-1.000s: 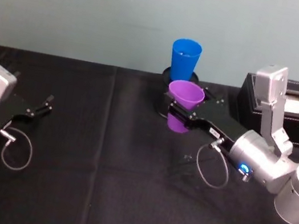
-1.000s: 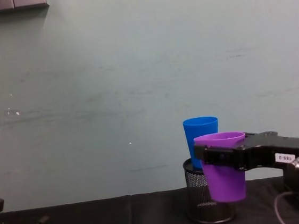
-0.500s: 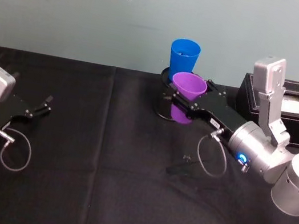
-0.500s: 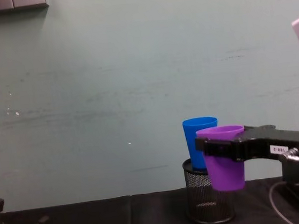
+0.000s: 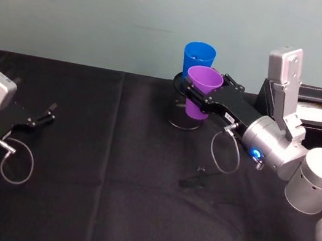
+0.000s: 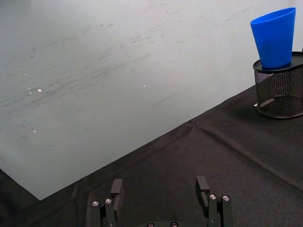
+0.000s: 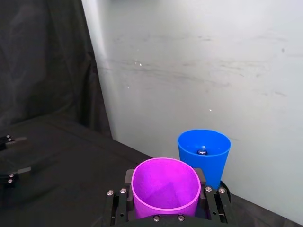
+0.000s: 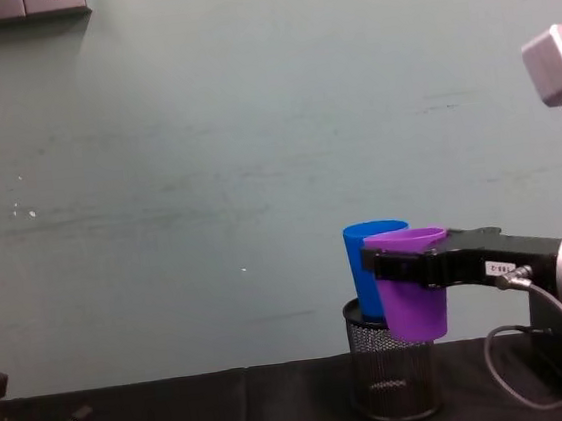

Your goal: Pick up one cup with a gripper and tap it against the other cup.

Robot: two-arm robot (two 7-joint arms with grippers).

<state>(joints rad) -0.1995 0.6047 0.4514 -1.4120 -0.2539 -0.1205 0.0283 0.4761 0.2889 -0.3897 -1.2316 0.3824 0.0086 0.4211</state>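
The blue cup (image 5: 198,57) stands upright on an upturned black wire-mesh holder (image 5: 180,116) at the back of the table. My right gripper (image 5: 200,91) is shut on the purple cup (image 5: 202,85) and holds it upright in the air, just in front of the blue cup with its base below the holder's rim. In the chest view the purple cup (image 8: 412,302) overlaps the blue cup (image 8: 367,262); I cannot tell whether they touch. The right wrist view shows the purple cup (image 7: 164,188) between the fingers, with the blue cup (image 7: 204,155) close behind. My left gripper (image 5: 45,115) rests open at the table's left.
A black box (image 5: 318,120) holding white tissue stands at the back right, behind my right arm. A black cloth (image 5: 103,198) covers the table, with a pale wall close behind. A grey cable loop (image 5: 224,150) hangs from the right wrist.
My right gripper has carried the purple cup back toward the blue cup, at about the same height. The left arm has not moved.
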